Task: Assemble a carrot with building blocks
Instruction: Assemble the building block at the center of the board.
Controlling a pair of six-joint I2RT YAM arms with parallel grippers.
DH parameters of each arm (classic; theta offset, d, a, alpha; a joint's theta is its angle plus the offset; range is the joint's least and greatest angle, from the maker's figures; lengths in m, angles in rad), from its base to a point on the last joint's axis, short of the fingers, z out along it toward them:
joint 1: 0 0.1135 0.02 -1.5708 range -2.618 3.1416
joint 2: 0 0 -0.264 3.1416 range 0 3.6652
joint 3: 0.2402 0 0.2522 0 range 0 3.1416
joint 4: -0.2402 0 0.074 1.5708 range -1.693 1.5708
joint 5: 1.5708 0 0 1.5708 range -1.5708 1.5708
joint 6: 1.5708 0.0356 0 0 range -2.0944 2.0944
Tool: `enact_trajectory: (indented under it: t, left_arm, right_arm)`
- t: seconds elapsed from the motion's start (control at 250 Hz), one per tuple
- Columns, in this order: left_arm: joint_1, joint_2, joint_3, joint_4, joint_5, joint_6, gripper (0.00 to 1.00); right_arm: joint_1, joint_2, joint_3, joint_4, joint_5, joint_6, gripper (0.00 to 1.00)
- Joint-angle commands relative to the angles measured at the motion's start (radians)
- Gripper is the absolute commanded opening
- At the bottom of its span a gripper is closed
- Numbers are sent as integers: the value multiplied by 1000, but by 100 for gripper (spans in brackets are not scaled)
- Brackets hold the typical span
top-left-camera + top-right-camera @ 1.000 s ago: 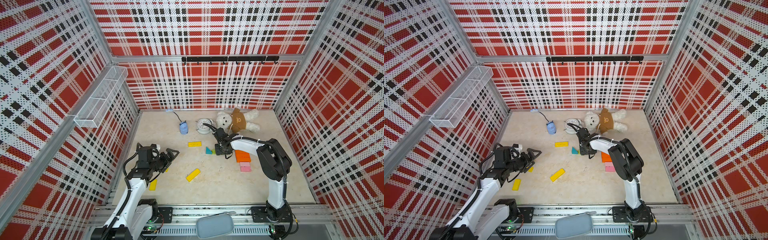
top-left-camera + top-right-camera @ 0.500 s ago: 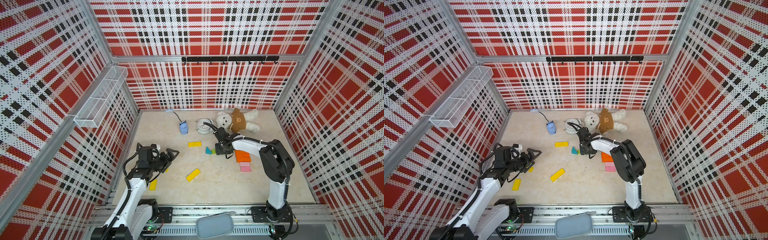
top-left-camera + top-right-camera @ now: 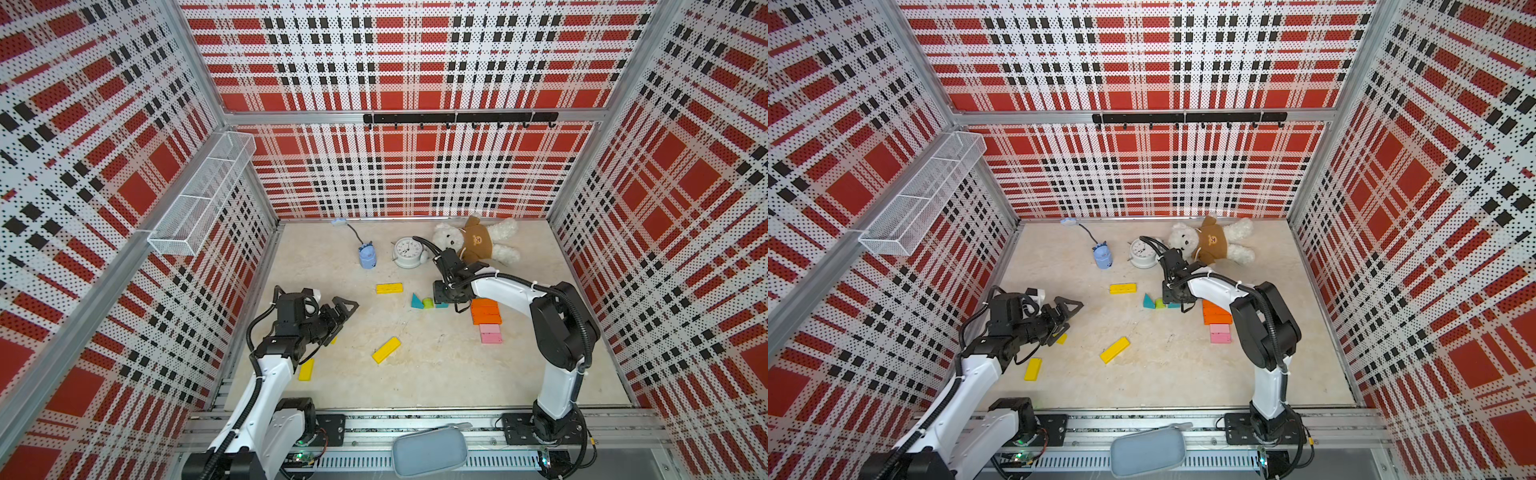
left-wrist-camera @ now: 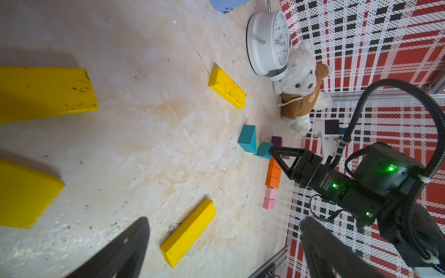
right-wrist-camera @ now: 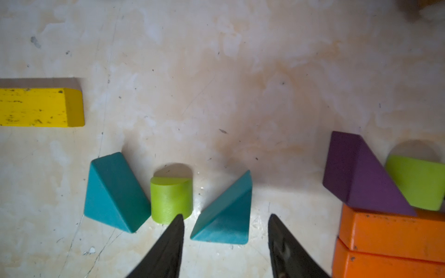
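Your right gripper (image 5: 225, 216) stands parted astride a teal triangle (image 5: 228, 223) lying on the table, with a gap on each side. A lime-green stub (image 5: 171, 199) sits just beside it, orange bars (image 5: 390, 233) near. Your left gripper (image 3: 338, 318) is spread wide near a yellow bar (image 3: 306, 369).

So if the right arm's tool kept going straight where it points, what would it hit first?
Probably the teal triangle lying between the open fingers of the right tool, with the table right under it; how far is hard to judge.
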Motion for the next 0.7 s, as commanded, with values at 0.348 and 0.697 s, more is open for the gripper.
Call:
enact_trajectory:
  t: [0.348, 0.697]
  left_arm:
    - [2, 7, 5, -2, -2, 15, 100]
    - [1, 4, 3, 1, -2, 12, 100]
  right_arm:
    - [-3, 1, -44, 82, -102, 43, 61]
    - [-3, -8, -59, 99, -104, 40, 61]
